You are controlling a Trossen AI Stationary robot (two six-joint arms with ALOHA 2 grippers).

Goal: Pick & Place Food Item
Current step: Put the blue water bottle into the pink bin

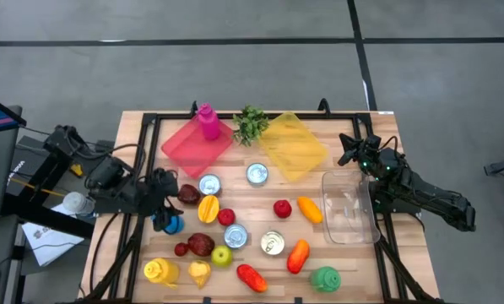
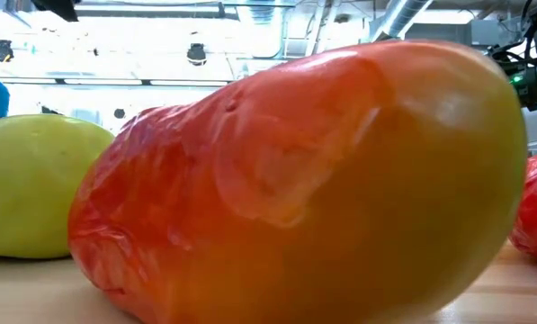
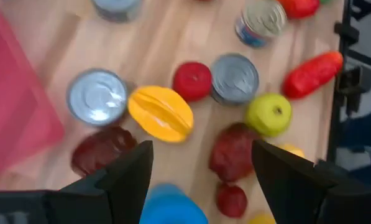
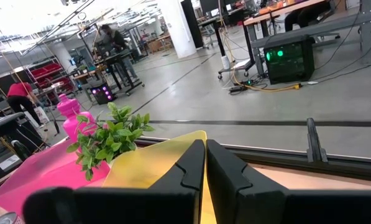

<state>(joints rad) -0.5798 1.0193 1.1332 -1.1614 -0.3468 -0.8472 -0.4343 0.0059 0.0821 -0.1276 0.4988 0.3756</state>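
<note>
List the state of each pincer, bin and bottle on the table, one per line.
Left pincer: open, over the blue item, holding nothing.
Right pincer: shut, empty, at the table's right edge.
Pink bin: holds an upright pink bottle.
Yellow bin: empty.
Clear bin: empty.
Yellow bottle: standing upright.

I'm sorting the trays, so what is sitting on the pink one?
A pink bottle stands at the far edge of the pink tray. The rest of the tray looks bare. The patch under the bottle is hidden.
</note>
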